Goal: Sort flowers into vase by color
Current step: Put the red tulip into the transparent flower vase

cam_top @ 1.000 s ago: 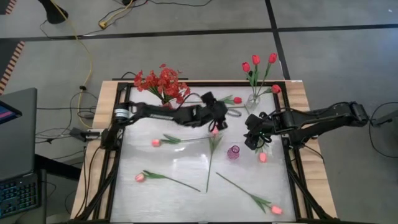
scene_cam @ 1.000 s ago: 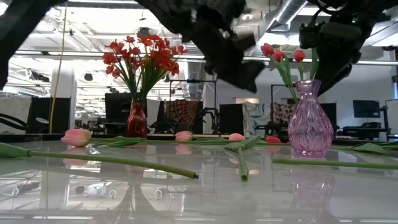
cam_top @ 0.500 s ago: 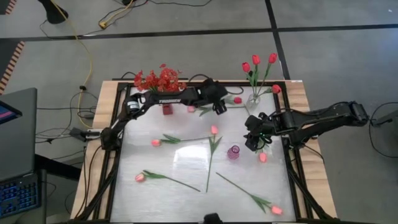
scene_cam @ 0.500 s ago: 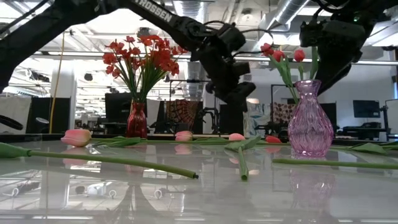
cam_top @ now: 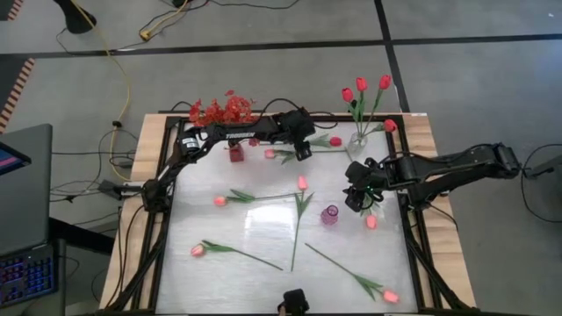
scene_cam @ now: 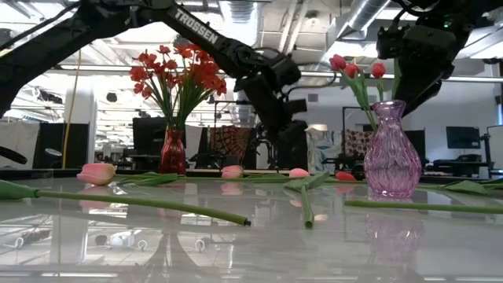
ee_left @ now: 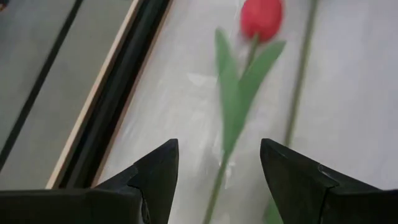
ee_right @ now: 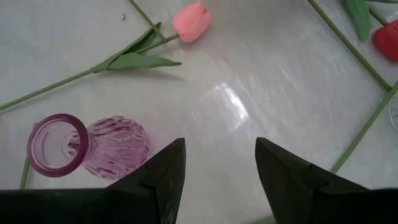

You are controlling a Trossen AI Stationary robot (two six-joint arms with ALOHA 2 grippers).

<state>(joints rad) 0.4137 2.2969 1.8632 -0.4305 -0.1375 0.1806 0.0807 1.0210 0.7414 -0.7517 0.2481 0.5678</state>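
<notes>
My left gripper (cam_top: 303,151) (ee_left: 219,168) is open near the table's far edge. It hangs over a red tulip (ee_left: 261,17) (cam_top: 335,140) that lies flat, with the tulip's stem and leaf between the fingers but apart from them. My right gripper (cam_top: 358,197) (ee_right: 217,162) is open and hovers beside the upright pink vase (cam_top: 329,215) (ee_right: 81,144). A red vase (cam_top: 235,154) holds the red sprays (cam_top: 224,112). Red tulips stand in a clear vase (cam_top: 358,138). Several pink tulips lie on the table (cam_top: 219,201) (cam_top: 198,250) (cam_top: 302,183).
More pink tulips (cam_top: 371,222) lie by the right gripper (ee_right: 191,22), at the near right corner (cam_top: 390,297) and near the red vase (cam_top: 270,154). A black frame (cam_top: 167,219) edges the table. A laptop (cam_top: 22,211) sits off the table's left side.
My left gripper has come down near the table's far edge and now hangs over the lying red tulip. The flowers and vases have stayed where they were.
</notes>
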